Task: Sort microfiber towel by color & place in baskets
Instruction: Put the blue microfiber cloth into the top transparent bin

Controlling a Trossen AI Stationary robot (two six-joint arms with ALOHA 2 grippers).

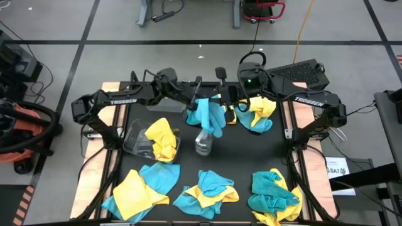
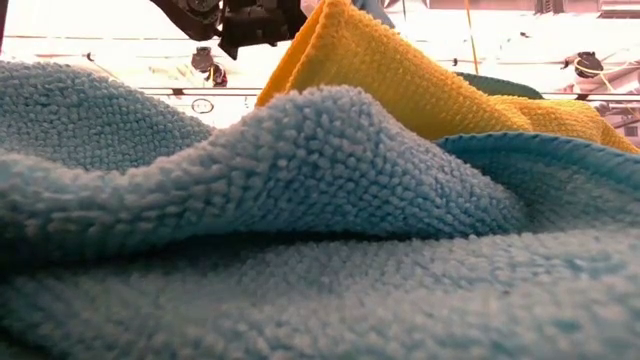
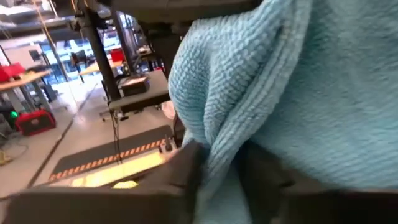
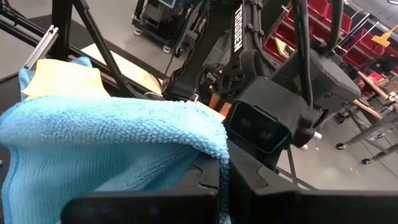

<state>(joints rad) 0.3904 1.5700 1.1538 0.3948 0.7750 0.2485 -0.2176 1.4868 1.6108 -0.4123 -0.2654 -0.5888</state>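
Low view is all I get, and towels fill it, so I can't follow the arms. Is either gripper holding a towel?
Observer: Yes. The left gripper and the right gripper both pinch one teal-blue towel, held up at the table's back middle.
Operator: Anything close to it?
Observer: A small spray bottle stands right beside the hanging towel, on its front side.
Operator: Does any basket have a towel in it?
Observer: The clear basket on the left has a yellow towel over its inner end.
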